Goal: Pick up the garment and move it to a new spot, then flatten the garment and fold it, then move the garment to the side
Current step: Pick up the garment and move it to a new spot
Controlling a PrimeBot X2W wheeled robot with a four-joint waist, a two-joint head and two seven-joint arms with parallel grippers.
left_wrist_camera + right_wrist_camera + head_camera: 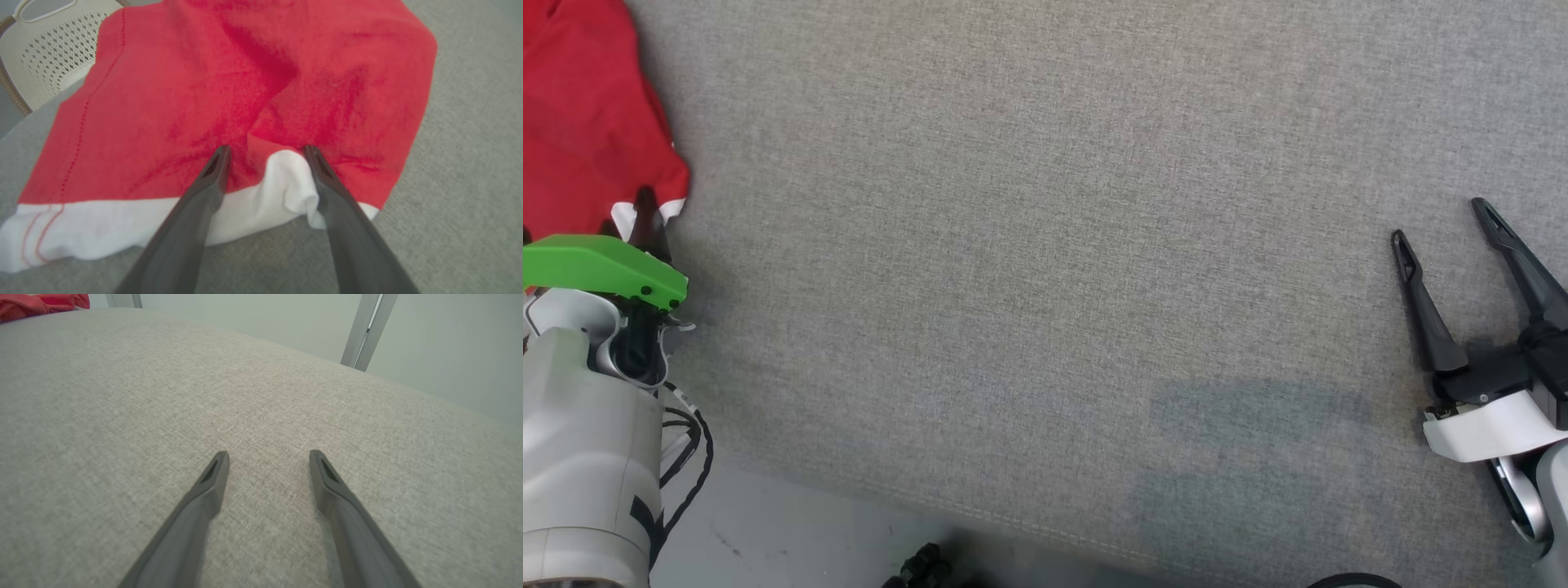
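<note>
The garment (588, 114) is red with a white hem and lies at the far left of the grey cushion. In the left wrist view the garment (253, 81) spreads across the cushion, its white hem bunched into a raised fold. My left gripper (266, 150) is open, with one finger on each side of that fold. From the head view the left gripper (627, 216) has its tips at the hem's corner. My right gripper (1440, 220) stands open over bare cushion at the right, far from the garment. The right gripper (267, 454) has nothing between its fingers. A strip of the garment (36, 302) shows far off.
The grey fabric cushion (1045, 286) ends at a stitched front edge, with pale floor (792, 523) below it. A white perforated basket (53, 49) stands just beyond the garment. Metal posts (367, 330) rise behind the cushion's far edge.
</note>
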